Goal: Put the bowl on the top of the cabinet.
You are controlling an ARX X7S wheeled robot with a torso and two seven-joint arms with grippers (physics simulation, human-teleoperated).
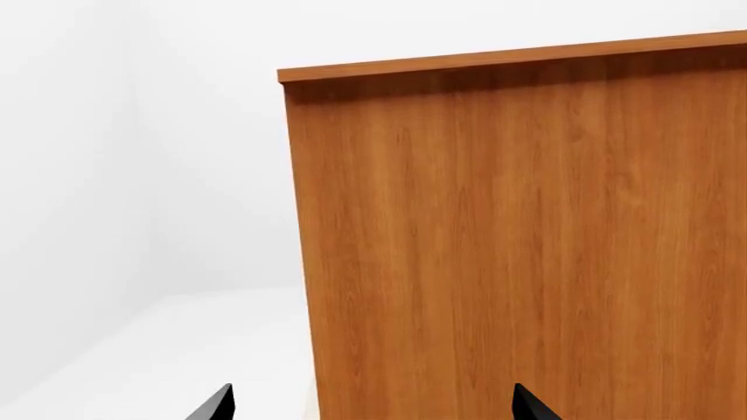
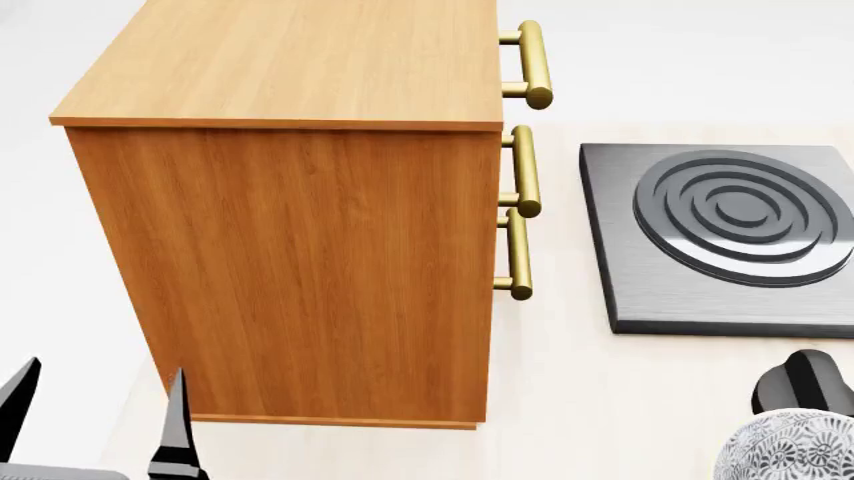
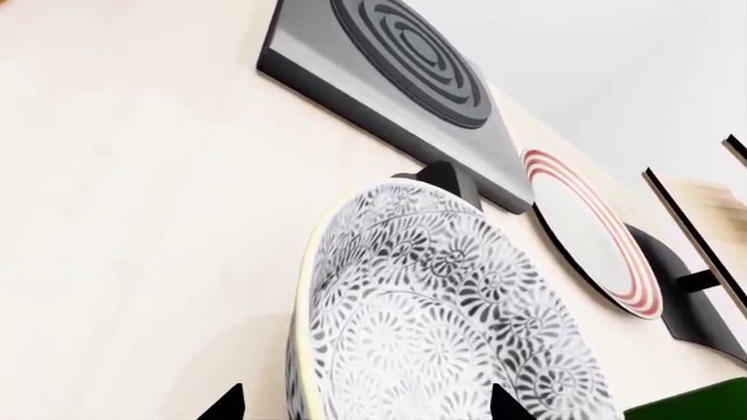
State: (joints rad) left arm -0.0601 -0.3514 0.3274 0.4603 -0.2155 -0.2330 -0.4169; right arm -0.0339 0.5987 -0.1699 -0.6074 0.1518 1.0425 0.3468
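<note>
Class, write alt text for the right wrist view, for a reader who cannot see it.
A deep white bowl with a dark floral pattern fills the foreground on a pale table, with the right gripper's black fingertips showing either side of its wall. Beyond it lie a grey burner plate with concentric rings and a red-rimmed white plate.

Cabinet [image 2: 300,250] at left, hob [image 2: 727,235] to its right, bowl [image 2: 787,450] nearer, front right.
</note>
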